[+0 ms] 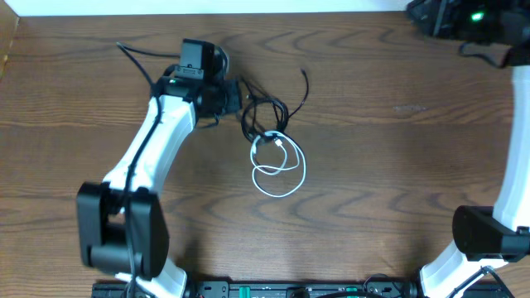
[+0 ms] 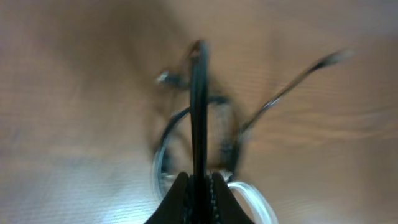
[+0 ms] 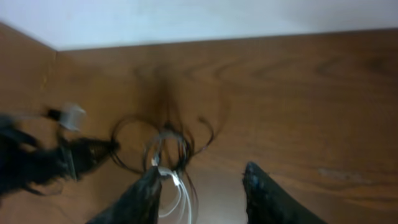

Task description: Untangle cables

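Observation:
The black cable [image 1: 267, 112] lies in loose loops at the table's middle, with one end [image 1: 305, 79] trailing up and to the right. The white cable [image 1: 280, 172] is coiled just below it and overlaps it where they meet. My left gripper [image 1: 235, 96] is at the left edge of the tangle. The blurred left wrist view shows its jaws [image 2: 199, 186] shut on a strand of the black cable [image 2: 199, 106], with the white cable [image 2: 252, 196] beside them. My right gripper [image 1: 431, 15] is far off at the top right. Its fingers [image 3: 202, 180] are open and empty.
The table is brown wood [image 1: 397, 165]. A white wall edge [image 3: 186, 18] runs along the far side. The right arm's base [image 1: 484, 236] stands at the lower right and the left arm's base [image 1: 120, 228] at the lower left.

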Motion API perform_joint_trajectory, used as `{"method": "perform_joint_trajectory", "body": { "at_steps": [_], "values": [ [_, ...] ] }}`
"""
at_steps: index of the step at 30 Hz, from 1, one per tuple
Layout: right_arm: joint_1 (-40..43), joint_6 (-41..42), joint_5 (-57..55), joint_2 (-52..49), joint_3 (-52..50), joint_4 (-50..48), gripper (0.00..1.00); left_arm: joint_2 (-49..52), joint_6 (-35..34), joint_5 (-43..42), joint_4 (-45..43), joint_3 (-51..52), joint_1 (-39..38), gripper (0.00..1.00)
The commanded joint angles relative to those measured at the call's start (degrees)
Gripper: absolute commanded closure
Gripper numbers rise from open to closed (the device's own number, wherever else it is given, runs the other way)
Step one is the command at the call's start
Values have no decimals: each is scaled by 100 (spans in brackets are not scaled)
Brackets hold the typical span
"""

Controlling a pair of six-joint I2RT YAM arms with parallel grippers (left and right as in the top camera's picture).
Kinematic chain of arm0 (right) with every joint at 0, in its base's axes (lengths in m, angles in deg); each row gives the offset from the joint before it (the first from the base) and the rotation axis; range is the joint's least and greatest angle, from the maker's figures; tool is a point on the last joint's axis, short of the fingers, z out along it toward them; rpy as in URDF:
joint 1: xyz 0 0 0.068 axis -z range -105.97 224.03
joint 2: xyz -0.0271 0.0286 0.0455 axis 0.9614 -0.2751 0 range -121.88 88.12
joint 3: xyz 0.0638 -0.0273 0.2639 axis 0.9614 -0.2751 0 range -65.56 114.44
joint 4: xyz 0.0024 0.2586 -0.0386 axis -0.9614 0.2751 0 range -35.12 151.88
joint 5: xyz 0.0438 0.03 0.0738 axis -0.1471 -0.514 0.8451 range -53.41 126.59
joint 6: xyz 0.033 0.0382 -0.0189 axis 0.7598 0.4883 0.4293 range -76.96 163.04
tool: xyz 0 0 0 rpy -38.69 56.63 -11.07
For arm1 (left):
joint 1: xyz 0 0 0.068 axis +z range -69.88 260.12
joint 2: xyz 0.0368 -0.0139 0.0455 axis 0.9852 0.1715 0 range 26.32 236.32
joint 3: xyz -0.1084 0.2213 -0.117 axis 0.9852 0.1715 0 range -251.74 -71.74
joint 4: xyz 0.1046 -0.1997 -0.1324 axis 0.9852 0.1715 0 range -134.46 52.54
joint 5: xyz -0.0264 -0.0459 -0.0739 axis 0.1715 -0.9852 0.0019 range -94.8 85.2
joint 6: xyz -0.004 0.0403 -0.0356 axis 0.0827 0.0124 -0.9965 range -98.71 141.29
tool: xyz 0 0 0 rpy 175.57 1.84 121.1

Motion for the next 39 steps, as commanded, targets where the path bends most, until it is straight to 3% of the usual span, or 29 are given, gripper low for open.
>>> {"method": "perform_joint_trajectory", "body": {
  "at_steps": [1,9,21,31,39],
  "values": [
    [-304,-402,59,-9,-520,-15,55,-826,-146,-568,-417,-35,-2,93],
    [-960,-883,59,-9,-1624,-433,42,-1526,-1073,-601,-748,-35,-2,92],
    [-1840,-879,531,-11,-3161,-1880,37,-1644,-2103,-868,-1213,-35,0,93],
    [-2374,-876,531,-11,-3838,-2610,37,-1644,-3331,-802,-2227,-33,0,93],
    [-2640,-385,459,-11,-4411,-3532,46,-1641,-4087,-483,-2520,-33,0,93]
  ]
}}
